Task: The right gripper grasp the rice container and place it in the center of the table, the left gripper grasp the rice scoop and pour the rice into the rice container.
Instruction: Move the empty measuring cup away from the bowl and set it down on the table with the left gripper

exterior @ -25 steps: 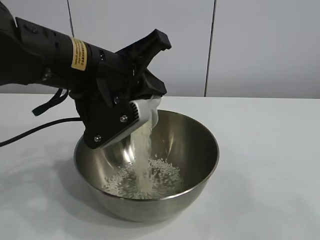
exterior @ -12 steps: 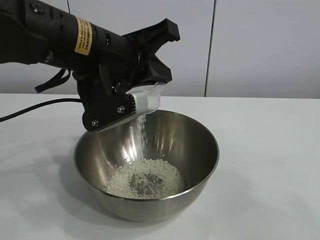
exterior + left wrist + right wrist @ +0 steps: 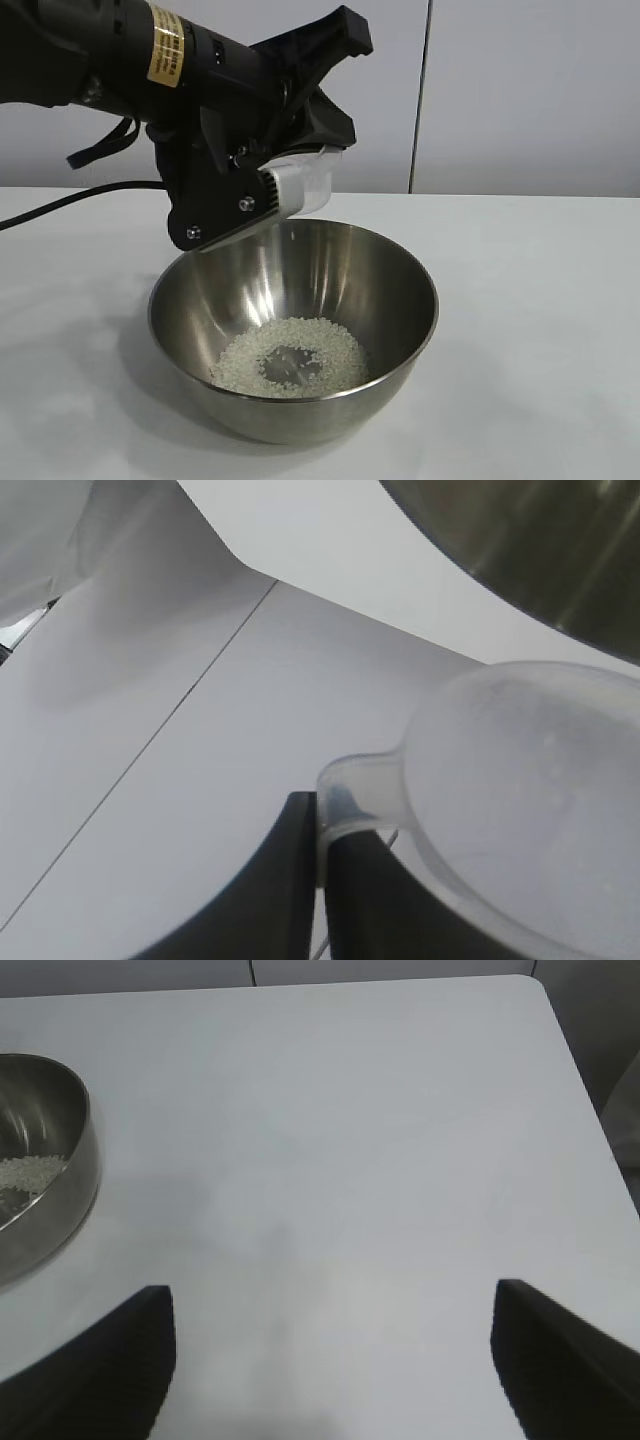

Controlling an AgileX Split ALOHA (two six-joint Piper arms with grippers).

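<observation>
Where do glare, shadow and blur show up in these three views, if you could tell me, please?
Exterior view: bright streaks of glare run down the inner wall of the rice container, which casts a soft shadow on the table at its left. Left wrist view: the rice scoop sits close and blurred, and a broad shadow crosses the wall. Right wrist view: even light, with faint shadow on the table.

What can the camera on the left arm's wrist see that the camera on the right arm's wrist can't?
Only the left wrist view shows the rice scoop, its tab pinched in the shut left pincer, with no rice showing inside it.

Only the right wrist view shows the rice lying in the bowl, and the right pincer wide open over bare table, holding nothing.

Both show part of the rice container and the white table.
</observation>
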